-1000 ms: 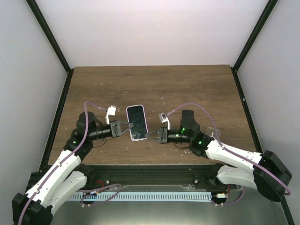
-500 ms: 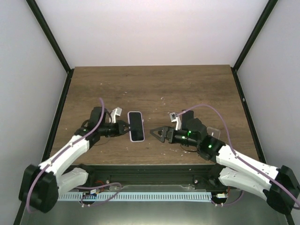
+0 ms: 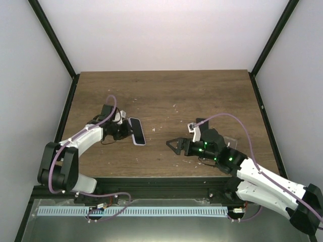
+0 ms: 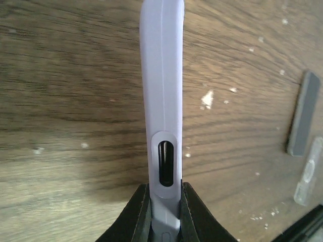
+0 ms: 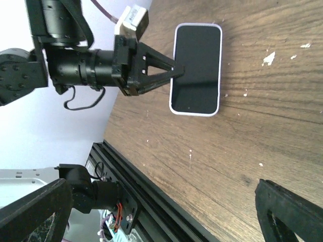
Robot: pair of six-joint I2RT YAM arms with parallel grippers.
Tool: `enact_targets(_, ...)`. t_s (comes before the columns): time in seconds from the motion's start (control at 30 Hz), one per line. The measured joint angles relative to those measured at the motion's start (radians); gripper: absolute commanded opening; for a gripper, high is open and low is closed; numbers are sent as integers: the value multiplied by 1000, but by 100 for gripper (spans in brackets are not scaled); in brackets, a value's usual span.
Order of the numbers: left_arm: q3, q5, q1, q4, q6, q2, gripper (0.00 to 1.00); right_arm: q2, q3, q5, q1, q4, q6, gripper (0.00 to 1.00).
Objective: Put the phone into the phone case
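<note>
The table (image 3: 212,91) is of dark brown wood with a clear grain, and small white flecks (image 3: 175,106) lie scattered over it. White walls (image 3: 161,30) stand around it, with black posts (image 3: 50,35) at the back corners. A white slotted strip (image 3: 166,210) runs below the near edge.

**Top view.** Bright, even, diffuse light from overhead. The white enclosure walls (image 3: 166,30) are nearly washed out. The dark brown wood-grain tabletop (image 3: 212,96) carries only soft, faint shadows beneath the left pincer (image 3: 129,132) and the right pincer (image 3: 171,146).

**Left wrist view.** The lilac plastic phone case (image 4: 162,75) is fairly sharp at the left pincer's tips and softens farther out. A broad, dim shadow lies on the wood just left of those tips.

**Right wrist view.** The right pincer's fingers (image 5: 285,212) are dark, blurred shapes in the lower corners. Ahead of them, the glossy black phone screen (image 5: 197,65) shows a faint grey sheen.
</note>
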Motion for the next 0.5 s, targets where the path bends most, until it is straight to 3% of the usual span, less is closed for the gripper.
enact_targets(0.37,-2,-45,37,5,-29,59,3,-50,31,102,0,-107,-31,100)
enact_targets(0.5,-3,-45,40,13,-35,66,18,-34,61,151,0,-179,-29,100)
